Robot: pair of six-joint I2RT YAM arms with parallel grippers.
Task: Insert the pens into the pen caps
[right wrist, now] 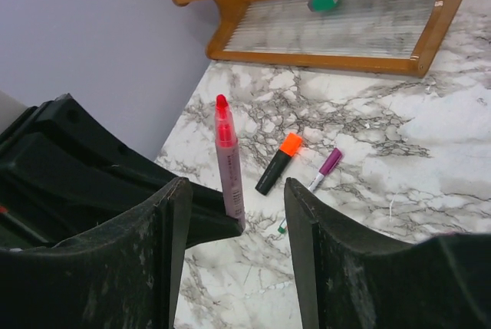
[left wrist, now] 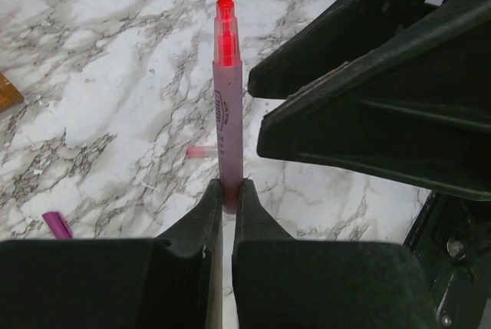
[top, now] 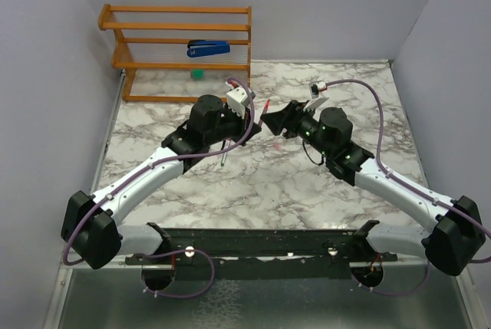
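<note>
My left gripper is shut on the bottom end of the pink pen, which stands upright with its bare red tip on top. My right gripper is open and holds nothing. It faces the left one, and the pink pen stands just beyond its fingertips, nearer the left one. A pink cap lies on the marble beyond the pen. On the table sit a black marker with an orange cap on its end and a purple cap at the end of a thin grey pen. Both grippers meet mid-table.
A wooden rack stands at the back left, holding a blue object and a small green object. Purple walls close in on the left and right of the marble table.
</note>
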